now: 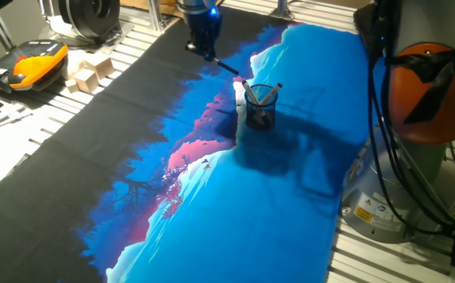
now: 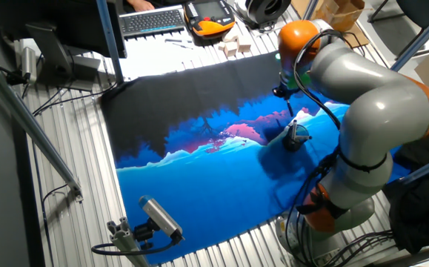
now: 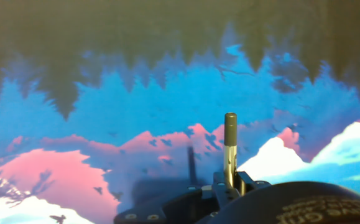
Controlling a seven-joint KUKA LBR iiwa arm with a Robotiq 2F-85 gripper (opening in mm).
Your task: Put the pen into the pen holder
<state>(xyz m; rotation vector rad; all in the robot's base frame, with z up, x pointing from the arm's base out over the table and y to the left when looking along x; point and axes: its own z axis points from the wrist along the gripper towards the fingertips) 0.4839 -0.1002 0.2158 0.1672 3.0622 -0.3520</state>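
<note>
My gripper (image 1: 204, 49) hangs above the far part of the printed cloth, up and left of the pen holder (image 1: 260, 107). It is shut on the pen (image 1: 227, 66), a thin dark stick that slants down and right, its tip close to the cup's rim. The pen holder is a small dark mesh cup with paler pens in it, standing on the blue part of the cloth. In the hand view the pen (image 3: 230, 148) sticks out between the fingers and the cup is out of view. In the other fixed view the cup (image 2: 296, 137) stands just below the gripper (image 2: 287, 90).
The cloth (image 1: 235, 212) covers most of the table, black at the left and blue at the right. An orange-black device (image 1: 27, 67) and wooden blocks (image 1: 89, 72) lie at the far left. The arm's base (image 1: 431, 86) stands right of the cup. A keyboard (image 2: 151, 21) lies beyond the cloth.
</note>
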